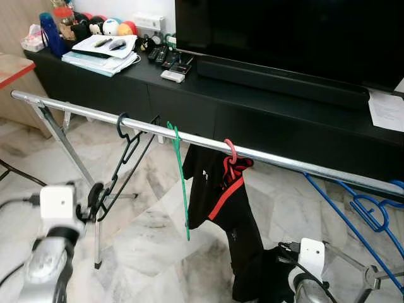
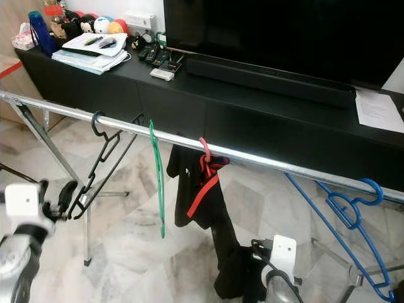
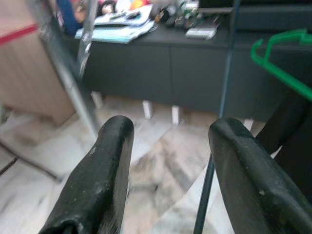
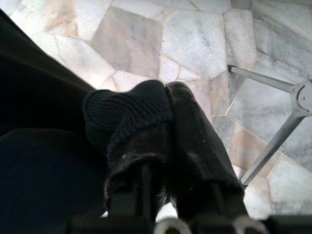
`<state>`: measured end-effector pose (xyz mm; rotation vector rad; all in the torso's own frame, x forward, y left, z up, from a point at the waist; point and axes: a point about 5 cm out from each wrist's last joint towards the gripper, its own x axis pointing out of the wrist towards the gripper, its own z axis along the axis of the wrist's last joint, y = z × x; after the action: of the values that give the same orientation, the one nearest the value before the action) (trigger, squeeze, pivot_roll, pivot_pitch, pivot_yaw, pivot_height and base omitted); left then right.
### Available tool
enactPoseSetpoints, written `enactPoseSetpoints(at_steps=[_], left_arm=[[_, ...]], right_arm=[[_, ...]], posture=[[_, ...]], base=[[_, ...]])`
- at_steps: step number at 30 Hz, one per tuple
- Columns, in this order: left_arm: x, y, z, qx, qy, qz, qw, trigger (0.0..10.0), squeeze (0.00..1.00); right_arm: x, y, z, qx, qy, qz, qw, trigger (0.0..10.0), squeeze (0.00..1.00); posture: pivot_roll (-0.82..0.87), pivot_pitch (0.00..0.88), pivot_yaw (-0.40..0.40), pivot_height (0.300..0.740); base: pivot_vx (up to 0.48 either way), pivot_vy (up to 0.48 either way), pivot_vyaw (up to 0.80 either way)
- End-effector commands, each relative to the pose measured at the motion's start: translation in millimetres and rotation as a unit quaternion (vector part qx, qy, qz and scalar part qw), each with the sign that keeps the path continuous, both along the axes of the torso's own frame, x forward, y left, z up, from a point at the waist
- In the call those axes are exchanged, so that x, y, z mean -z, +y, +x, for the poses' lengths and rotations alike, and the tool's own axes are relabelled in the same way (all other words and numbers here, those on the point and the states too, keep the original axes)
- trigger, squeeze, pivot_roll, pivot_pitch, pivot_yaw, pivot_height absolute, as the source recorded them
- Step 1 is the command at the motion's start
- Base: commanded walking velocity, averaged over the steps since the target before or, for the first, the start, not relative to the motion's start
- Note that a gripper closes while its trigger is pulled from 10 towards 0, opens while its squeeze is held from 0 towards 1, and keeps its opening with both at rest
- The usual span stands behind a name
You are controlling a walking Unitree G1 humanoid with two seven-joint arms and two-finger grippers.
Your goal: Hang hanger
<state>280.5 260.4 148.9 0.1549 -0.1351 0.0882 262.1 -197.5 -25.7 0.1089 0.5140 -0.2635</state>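
Silver rail of a drying rack crosses your view, standing on a marble floor in front of a long black bench that carries a television, papers and small items. Black hanger, the task's thing, has its hook over the rail towards your left; its lower end sits beside your left gripper, which is raised just below the rail. Seen from the left wrist, the left fingers are spread apart with nothing between them, and a thin bar of the black hanger runs past near one of them. Further along the rail hang a green hanger and a red hanger carrying a black garment with red trim, which reaches down towards the floor. Blue hanger sits on the rail at your far right. Your right gripper is low, at the bottom of the garment; its fingers are pressed together, pinching a fold of the dark knitted fabric, with a rack leg on the floor beyond.
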Motion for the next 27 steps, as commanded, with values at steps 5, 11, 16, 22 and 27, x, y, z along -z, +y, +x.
enactPoseSetpoints(at_steps=[5,11,16,22,27], left_arm=[[0,1.9,13.3,0.02,0.033,-0.01,0.999,10.0,1.0],[-2,4.6,26.4,0.044,0.05,-0.045,0.997,10.0,1.0],[-11,-0.5,34.3,0.092,0.052,-0.025,0.994,10.0,1.0],[-24,-3.0,39.9,0.139,0.043,-0.032,0.989,10.0,1.0],[-27,-0.1,45.7,0.157,0.047,-0.049,0.985,10.0,1.0]], right_arm=[[3,-3.8,-4.3,0.009,0.008,-0.001,1.0,10.0,0.0],[3,-3.0,-4.1,0.011,0.008,0.002,1.0,10.0,0.0],[2,-2.0,-3.1,0.01,0.006,0.003,1.0,10.0,0.0],[2,-0.9,-1.8,0.011,0.005,0.005,1.0,10.0,0.0],[0,-0.2,0.1,0.011,0.002,0.007,1.0,10.0,0.0]], posture=[[0.11,0.184,-0.051,0.74],[0.1,0.186,-0.048,0.74],[0.1,0.189,-0.047,0.74],[0.11,0.199,-0.04,0.74],[0.1,0.21,-0.033,0.74]], base=[[0.0,0.0,0.0],[0.0,0.0,0.0],[0.0,0.0,0.0],[0.0,0.0,0.0],[0.0,0.0,0.0]])
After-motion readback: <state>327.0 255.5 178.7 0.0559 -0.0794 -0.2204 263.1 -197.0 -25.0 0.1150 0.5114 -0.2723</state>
